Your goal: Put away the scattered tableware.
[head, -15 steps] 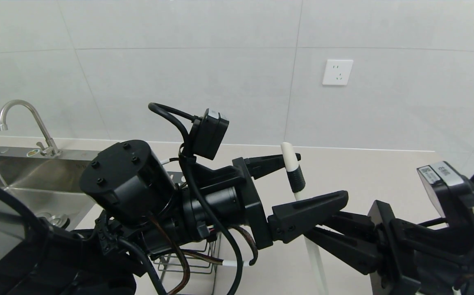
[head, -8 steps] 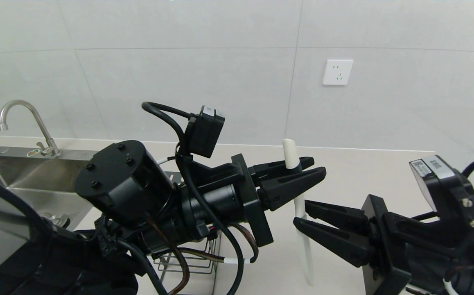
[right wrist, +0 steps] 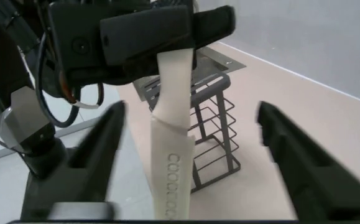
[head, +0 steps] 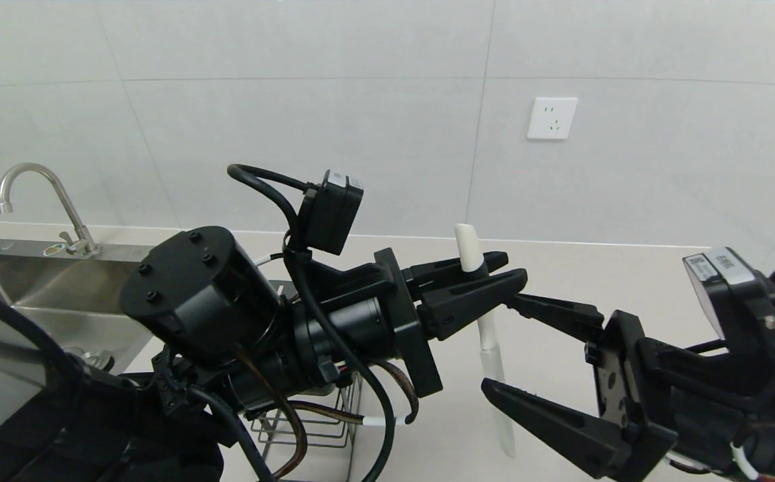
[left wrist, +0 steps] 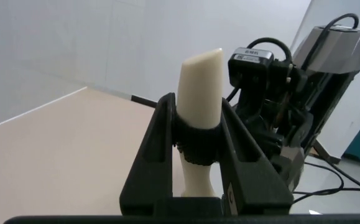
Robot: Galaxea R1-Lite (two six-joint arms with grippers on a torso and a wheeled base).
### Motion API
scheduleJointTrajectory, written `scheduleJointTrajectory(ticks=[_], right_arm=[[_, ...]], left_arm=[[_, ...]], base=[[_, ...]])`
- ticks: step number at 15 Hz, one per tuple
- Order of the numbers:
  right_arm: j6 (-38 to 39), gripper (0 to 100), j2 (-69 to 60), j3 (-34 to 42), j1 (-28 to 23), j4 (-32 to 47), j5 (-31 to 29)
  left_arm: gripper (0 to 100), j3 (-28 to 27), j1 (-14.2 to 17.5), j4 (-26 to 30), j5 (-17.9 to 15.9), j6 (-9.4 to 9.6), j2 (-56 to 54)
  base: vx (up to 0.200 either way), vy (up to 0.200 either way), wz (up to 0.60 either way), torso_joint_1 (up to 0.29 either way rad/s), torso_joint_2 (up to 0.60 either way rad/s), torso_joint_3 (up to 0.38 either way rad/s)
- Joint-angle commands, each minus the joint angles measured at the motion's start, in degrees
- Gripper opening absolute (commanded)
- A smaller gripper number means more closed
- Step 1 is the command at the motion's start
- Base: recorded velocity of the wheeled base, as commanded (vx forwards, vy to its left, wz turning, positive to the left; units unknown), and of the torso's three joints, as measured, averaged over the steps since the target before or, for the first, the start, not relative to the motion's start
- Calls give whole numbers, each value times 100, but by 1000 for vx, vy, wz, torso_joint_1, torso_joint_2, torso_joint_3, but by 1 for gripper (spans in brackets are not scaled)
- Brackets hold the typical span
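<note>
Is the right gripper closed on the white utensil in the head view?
No, the right gripper is wide open around the white utensil, which the left gripper clamps.

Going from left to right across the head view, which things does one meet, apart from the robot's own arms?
faucet → wire rack → white utensil → wall socket

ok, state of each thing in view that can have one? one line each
white utensil with cream handle: gripped, upright, handle up, off the counter
left gripper: shut on the utensil's handle
right gripper: open, fingers either side of the blade, not touching
dark wire rack: upright on the counter
steel faucet: no water running
</note>
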Motion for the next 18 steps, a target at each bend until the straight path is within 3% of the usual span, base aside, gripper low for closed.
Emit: scheduleJointTrajectory(ticks=[1,2,3,5,8,10,12,16,18], right_arm=[[-55,100,-484,473,-311,5,-1],[-126,100,-703,701,-531,5,8],[-284,100,-1116,1026,-953,23,8],[-583,100,-2013,1316,-1762,102,17],[-1189,100,-3410,1272,-3625,533,193],[-1207,100,-4456,1290,-3950,1183,254],[-1497,100,-5546,1176,-3985,2071,272],[-1638,100,-7269,1053,-3985,3398,245],[-1638,100,-8130,1044,-4319,4215,228]], left_arm=[[0,13,20,14,1,1,-133],[0,39,29,5,10,9,-160],[0,65,46,5,10,141,-168],[0,197,169,31,10,589,-168],[0,338,178,67,1,1038,-168],[0,496,187,67,1,1495,-168],[0,566,187,14,10,1732,-239],[0,549,292,5,10,1767,-406],[0,557,301,14,10,1794,-520]], base=[[0,0,0,0,0,0],[0,0,0,0,0,0],[0,0,0,0,0,0],[0,0,0,0,0,0],[0,0,0,0,0,0],[0,0,0,0,0,0],[0,0,0,0,0,0],[0,0,0,0,0,0],[0,0,0,0,0,0]])
